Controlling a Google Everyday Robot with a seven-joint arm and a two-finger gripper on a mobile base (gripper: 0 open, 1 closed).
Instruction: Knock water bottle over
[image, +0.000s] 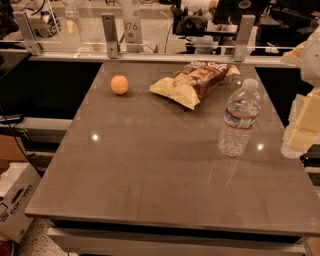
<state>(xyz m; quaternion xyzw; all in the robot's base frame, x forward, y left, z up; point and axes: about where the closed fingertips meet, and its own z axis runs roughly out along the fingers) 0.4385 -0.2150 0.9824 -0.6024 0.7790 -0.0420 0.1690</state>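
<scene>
The bottle (240, 119) stands upright on the right of the counter (150, 165). The gripper (305, 122) sits at the right edge, near it; I cannot tell its state. Best to push high, near the cap, sweeping left.

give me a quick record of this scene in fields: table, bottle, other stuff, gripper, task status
surface: grey table
water bottle: upright, cap on, near the table's right edge
ball: orange, far left part of the table
chip bag: lying flat at the far side, between ball and water bottle
gripper: at the right edge of the view, right of the water bottle, not touching it
task status: water bottle not yet knocked over
</scene>
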